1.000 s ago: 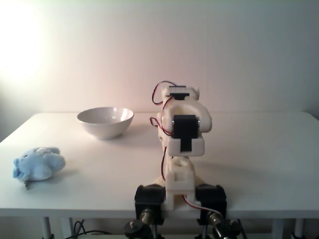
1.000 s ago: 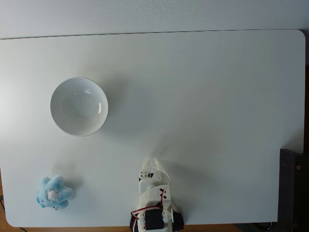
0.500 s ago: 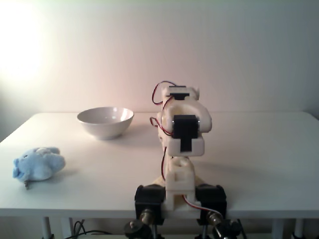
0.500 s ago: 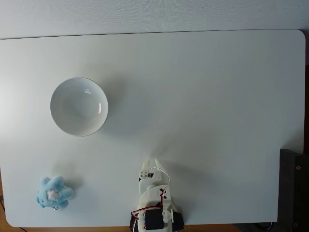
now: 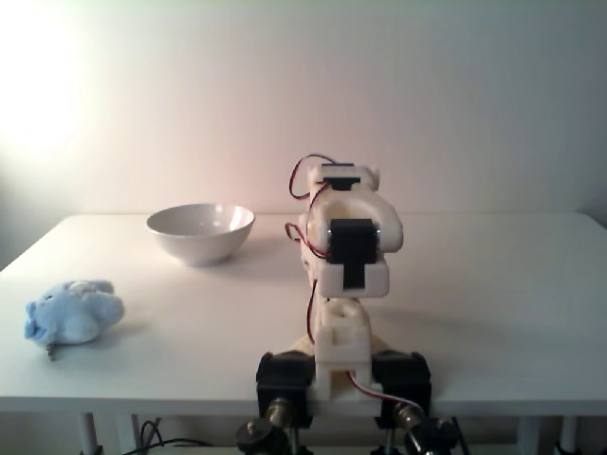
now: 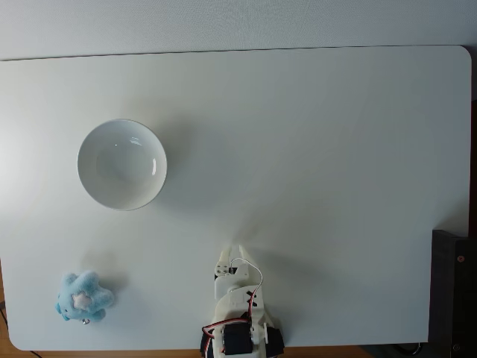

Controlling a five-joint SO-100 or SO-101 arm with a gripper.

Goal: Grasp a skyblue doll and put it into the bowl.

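White table [image 6: 335, 149], arm folded at its edge, end effector [image 6: 233, 252] grip unclear

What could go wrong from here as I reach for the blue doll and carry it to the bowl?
1. The skyblue doll lies close to the table's corner edge; a clumsy approach by the gripper could nudge it off.
2. It is soft and lumpy, so a shallow pinch might slip.
3. The bowl looks light; clipping its rim could slide or tip it.
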